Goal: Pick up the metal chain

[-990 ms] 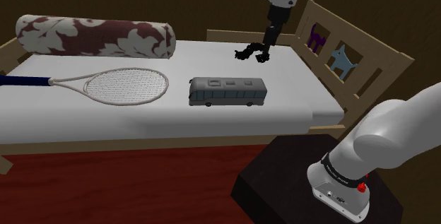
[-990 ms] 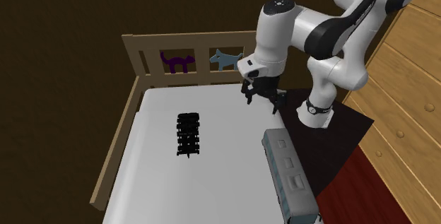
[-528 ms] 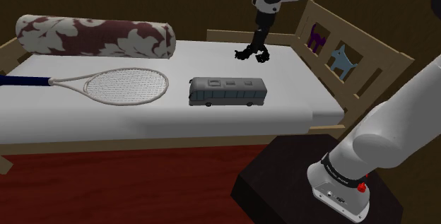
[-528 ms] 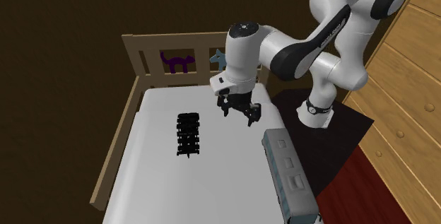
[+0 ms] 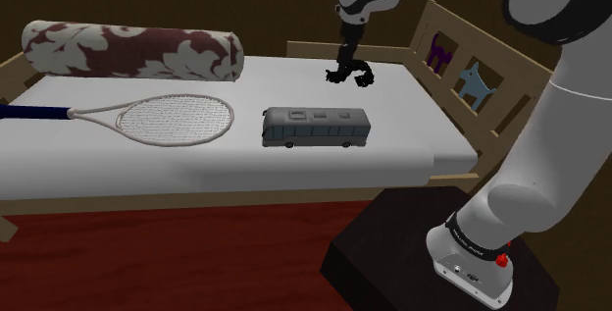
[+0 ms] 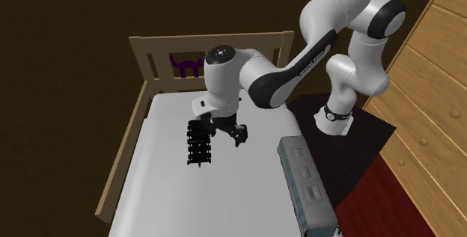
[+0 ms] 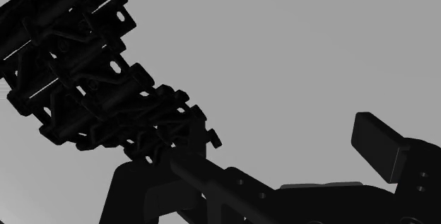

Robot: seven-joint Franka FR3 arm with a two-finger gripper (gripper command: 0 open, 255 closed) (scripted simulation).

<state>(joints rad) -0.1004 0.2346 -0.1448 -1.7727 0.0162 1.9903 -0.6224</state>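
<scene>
Chain [image 6: 199,143] black, arched on bed [image 6: 247,191]: likely limp, heavyish, links may slip. Gripper [image 6: 227,132] spread, empty, just beside chain. Pinch across middle links.

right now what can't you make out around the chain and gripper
- Shoulder view: black chain and gripper merge; touching or apart, cannot tell.
- Wrist view: the chain runs off the edge; one finger overlaps its near end.
- Second exterior view: toy bus cut by the bottom edge; the arm hides the blue dog cutout.
</scene>
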